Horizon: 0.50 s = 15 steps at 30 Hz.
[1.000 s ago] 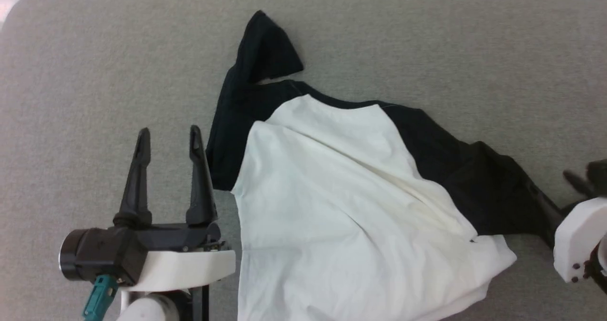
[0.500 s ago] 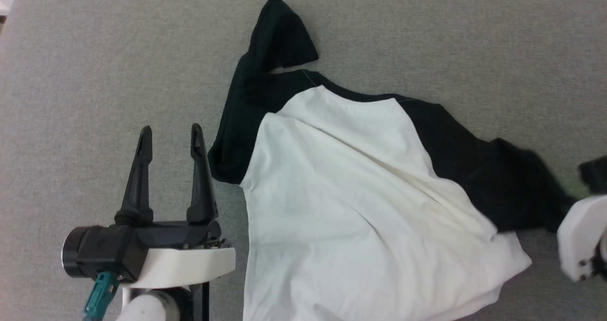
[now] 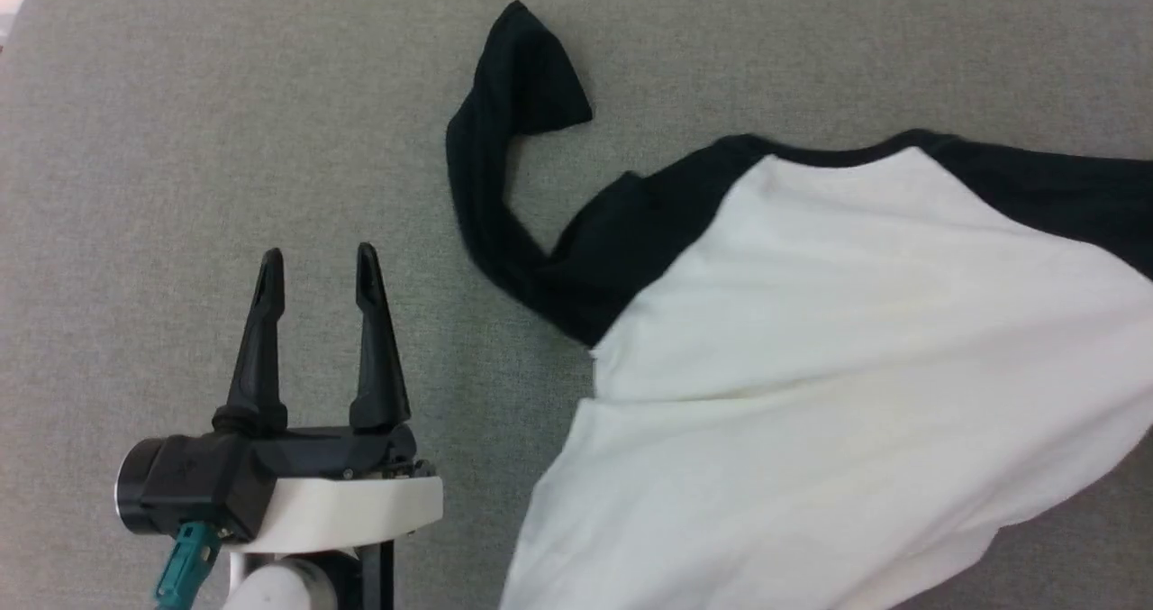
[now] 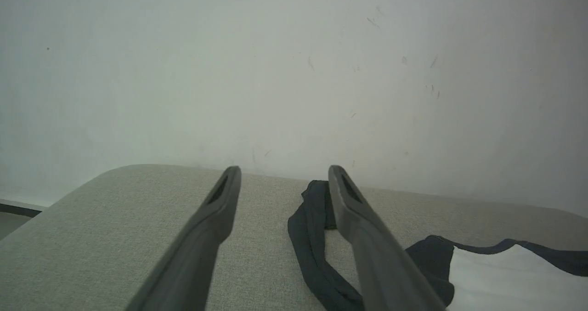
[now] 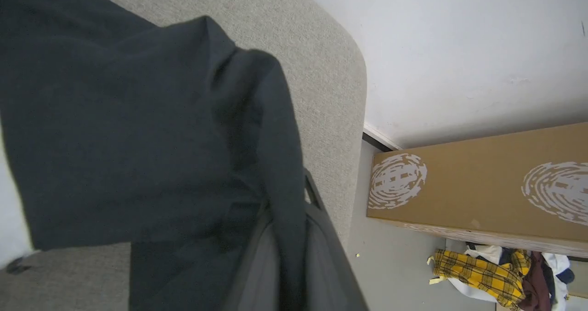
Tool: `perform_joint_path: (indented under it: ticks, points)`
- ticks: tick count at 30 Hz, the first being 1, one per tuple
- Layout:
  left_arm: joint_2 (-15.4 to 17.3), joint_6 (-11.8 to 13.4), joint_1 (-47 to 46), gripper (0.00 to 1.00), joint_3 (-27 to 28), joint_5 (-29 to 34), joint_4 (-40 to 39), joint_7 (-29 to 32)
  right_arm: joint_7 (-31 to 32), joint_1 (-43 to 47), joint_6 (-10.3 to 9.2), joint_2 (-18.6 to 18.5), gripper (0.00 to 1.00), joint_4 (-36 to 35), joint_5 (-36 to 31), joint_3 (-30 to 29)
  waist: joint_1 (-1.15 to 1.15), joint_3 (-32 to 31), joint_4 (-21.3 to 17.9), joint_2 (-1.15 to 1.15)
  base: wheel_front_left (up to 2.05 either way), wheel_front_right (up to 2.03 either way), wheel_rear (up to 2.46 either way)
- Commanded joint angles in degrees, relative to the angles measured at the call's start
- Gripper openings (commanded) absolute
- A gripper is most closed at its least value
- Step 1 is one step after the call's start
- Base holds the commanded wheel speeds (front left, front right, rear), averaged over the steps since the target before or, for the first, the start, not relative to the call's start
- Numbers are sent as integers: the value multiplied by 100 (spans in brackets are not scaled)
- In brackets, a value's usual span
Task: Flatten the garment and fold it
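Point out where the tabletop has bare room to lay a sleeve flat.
Widest free patch: the grey fabric tabletop left of the curled black sleeve, beyond the open left tool. A narrower strip runs beyond the white soft T-shirt with black sleeves, along the far side. Crowded: the right half, under the shirt.

Right gripper [image 5: 287, 205], fingers [image 5: 324, 242] pinched together on the black sleeve cloth of the garment [image 5: 138, 132], which drapes in folds over them; a sliver of its white body shows at the left edge. Beneath: grey cloth-covered counter [image 5: 321, 72] with a rounded corner. Beyond: white wall [image 5: 459, 40], cardboard box [image 5: 477, 187] with white prints, heaped clothes [image 5: 487, 267] on the floor [image 5: 390, 274].
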Motion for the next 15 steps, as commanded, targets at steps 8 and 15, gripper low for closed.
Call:
perform_joint_path:
  ticks: [8, 15]
  points:
    - [-111, -148, -20, 100, -90, 3, 176, -22, -124, -75, -13, -3, 15, 1047, -43, 150, -1, 168, 102, 1, 0, 0, 0]
    - [-98, -183, -56, 100, -132, -27, 354, 31, -573, -331, -13, 564, 100, 1322, -5, 36, -1, -174, -40, 1, 0, 0, 0]
